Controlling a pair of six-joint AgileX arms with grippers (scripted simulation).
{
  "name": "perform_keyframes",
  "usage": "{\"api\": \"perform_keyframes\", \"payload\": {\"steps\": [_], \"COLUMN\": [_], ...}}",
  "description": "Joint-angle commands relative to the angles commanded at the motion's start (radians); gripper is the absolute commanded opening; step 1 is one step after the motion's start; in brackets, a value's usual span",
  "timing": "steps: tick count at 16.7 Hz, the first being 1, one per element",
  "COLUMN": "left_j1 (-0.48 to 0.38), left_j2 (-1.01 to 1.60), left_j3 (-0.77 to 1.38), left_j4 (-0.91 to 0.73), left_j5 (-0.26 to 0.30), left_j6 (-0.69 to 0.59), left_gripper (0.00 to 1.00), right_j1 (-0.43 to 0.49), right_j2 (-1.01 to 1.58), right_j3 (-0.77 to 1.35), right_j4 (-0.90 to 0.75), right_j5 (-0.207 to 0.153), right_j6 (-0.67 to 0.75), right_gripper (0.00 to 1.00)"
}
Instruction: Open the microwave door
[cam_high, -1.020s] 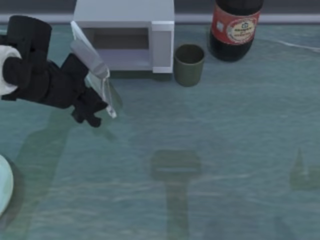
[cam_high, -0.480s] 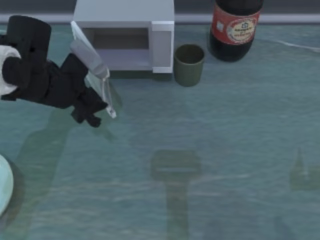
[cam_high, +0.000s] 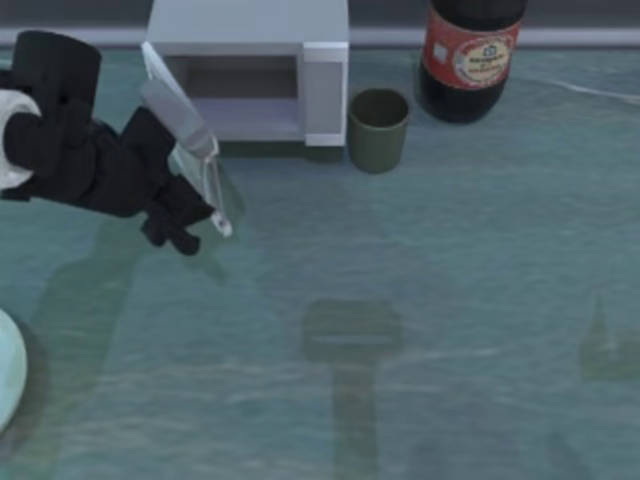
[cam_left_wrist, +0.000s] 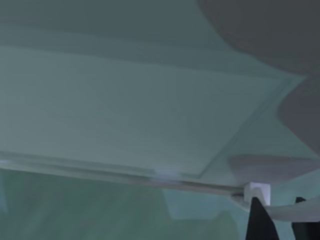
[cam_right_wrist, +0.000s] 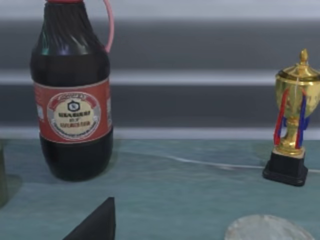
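The white microwave (cam_high: 250, 30) stands at the back left with its cavity exposed. Its translucent door (cam_high: 185, 130) is swung out toward the front left, well away from the grey control panel (cam_high: 325, 95). My left gripper (cam_high: 195, 215) is shut on the door's white bar handle (cam_high: 213, 190) at the free edge. In the left wrist view the door window (cam_left_wrist: 115, 115) fills the frame, and the handle (cam_left_wrist: 257, 191) sits right at my left gripper (cam_left_wrist: 280, 222). The right gripper is outside the top view; its wrist view shows only one dark fingertip (cam_right_wrist: 100, 225), nothing held.
A dark green cup (cam_high: 378, 128) stands just right of the microwave, with a big dark bottle with a red label (cam_high: 470, 55) behind it. A pale plate (cam_high: 8, 370) lies at the left edge. The right wrist view shows the bottle (cam_right_wrist: 74, 100), a gold trophy (cam_right_wrist: 292, 135) and a round plate (cam_right_wrist: 267, 229).
The left gripper and the door's free edge have drifted very slightly to the left. Nothing else has moved.
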Motion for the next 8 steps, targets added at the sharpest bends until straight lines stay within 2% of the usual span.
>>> {"api": "perform_keyframes", "payload": {"steps": [8], "left_j1": [0.044], "left_j2": [0.008], "left_j3": [0.025], "left_j4": [-0.060], "left_j5": [0.051], "left_j6": [0.110], "left_gripper": [0.00], "right_j1": [0.000], "right_j2": [0.000], "right_j3": [0.000], "right_j4": [0.000], "right_j5": [0.000], "right_j6": [0.000], "right_gripper": [1.00]}}
